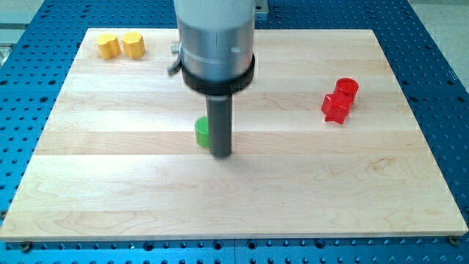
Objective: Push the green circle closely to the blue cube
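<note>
The green circle (201,131) lies near the middle of the wooden board (234,191), partly hidden behind my rod. My tip (221,154) rests on the board just to the right of and slightly below the green circle, touching or nearly touching it. No blue cube shows in the view; the arm's wide grey body (217,44) may hide part of the board at the top centre.
Two yellow blocks (121,45) sit side by side at the board's top left corner. Two red blocks (340,99), a cylinder above a star, sit touching at the right. A blue perforated table (447,88) surrounds the board.
</note>
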Controlling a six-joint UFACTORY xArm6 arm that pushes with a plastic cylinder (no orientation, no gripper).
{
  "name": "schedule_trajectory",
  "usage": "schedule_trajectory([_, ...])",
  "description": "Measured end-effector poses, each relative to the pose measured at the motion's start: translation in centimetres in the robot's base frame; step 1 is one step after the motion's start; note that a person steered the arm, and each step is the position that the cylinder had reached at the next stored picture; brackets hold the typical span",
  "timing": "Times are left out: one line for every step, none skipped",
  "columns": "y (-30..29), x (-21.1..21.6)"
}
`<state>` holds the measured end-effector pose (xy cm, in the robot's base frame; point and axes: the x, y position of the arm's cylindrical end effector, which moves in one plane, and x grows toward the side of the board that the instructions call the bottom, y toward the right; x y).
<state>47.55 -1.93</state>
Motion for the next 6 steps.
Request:
schedule_trajectory([-0.6,-7.1])
schedule_trajectory([0.3,-2.0])
schedule_trajectory([-1.6,1.6])
schedule_trajectory([-4.8,-1.7])
schedule_trajectory([-2.6,-7.8])
schedule_trajectory([-1.7,-15.9])
